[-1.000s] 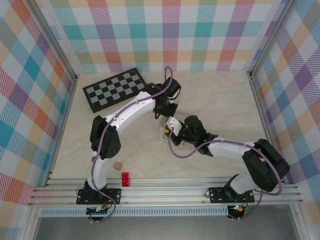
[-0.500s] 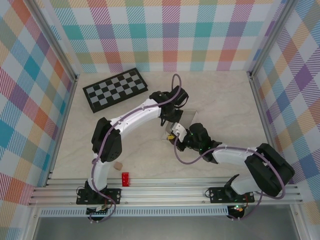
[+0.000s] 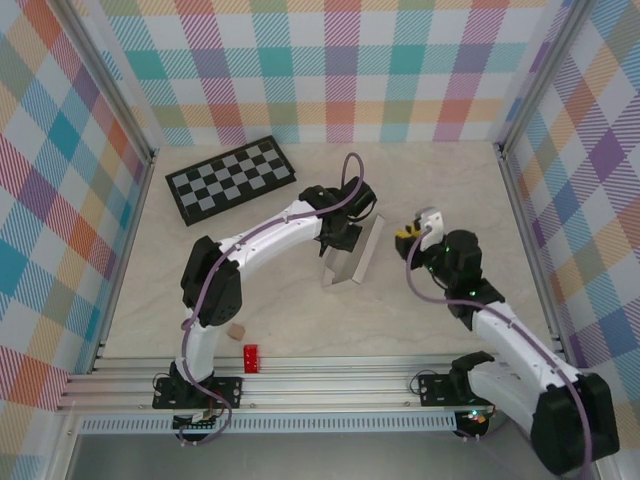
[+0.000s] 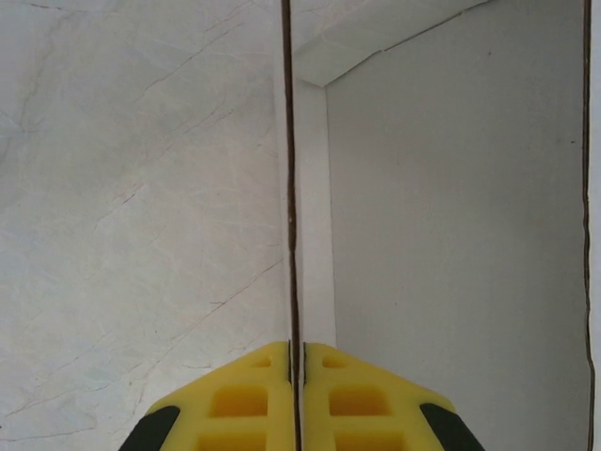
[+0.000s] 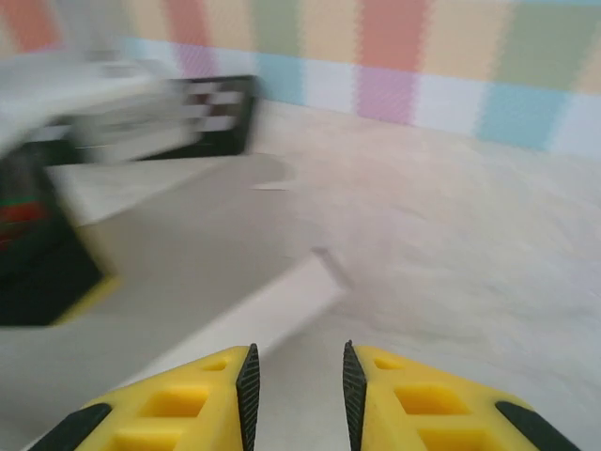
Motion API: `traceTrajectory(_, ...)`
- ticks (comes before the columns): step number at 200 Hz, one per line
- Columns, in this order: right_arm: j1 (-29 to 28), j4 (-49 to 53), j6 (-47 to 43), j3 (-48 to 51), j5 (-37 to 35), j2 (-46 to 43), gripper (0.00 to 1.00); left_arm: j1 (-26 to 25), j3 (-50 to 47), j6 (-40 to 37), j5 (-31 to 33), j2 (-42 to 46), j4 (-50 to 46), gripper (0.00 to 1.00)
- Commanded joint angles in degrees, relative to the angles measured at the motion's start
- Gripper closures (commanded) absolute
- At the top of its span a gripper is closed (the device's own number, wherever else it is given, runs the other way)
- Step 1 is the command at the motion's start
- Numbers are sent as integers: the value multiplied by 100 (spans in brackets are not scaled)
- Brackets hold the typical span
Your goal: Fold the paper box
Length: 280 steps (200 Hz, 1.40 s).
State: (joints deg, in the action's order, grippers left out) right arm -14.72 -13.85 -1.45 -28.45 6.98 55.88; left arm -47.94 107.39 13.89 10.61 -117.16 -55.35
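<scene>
Cardboard of the paper box (image 3: 358,258) is seen standing on edge near the middle of the top view, just below and right of the frame's centre, as a plain white, partly raised sheet; no print or label is found on it. The left gripper (image 3: 338,240) is placed at the box's upper left side; in the left wrist view its yellow fingers (image 4: 254,404) are pressed together at the bottom centre (image 4: 297,357) on a thin upright edge of the paper box (image 4: 451,244), so that the card is pinched between them, with a broad pale panel spread across the right half and the marbled table (image 4: 141,188) on the left.

The right gripper (image 3: 405,230) is held right of the box, apart from it; in the blurred right wrist view its fingers are parted at the bottom centre (image 5: 299,371) with nothing between them, and a white flap of the paper box (image 5: 272,305) is seen just beyond.

A black-and-grey checkerboard (image 3: 230,178) is laid at the upper left of the table (image 3: 440,180); a red block (image 3: 250,357) and a small tan piece (image 3: 236,329) are set at the lower left, any marking on them too small to be read.
</scene>
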Motion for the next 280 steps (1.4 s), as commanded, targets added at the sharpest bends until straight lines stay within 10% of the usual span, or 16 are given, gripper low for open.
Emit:
traceTrajectory(1, 901, -40, 522, -525, 1229, 833, 69, -98, -164, -37, -88, 105, -549, 100)
traceTrajectory(66, 1564, 730, -1142, -3524, 4026, 3824, 71, -105, -113, -53, -42, 207, -573, 100)
traceTrajectory(114, 1481, 3654, -4011, -5239, 6086, 4844, 77, -137, -36, -88, -34, 137, -593, 100)
traceTrajectory(280, 793, 4417, -5189, -5541, 4924, 5811, 69, -236, -44, -112, 8, 318, -507, 100)
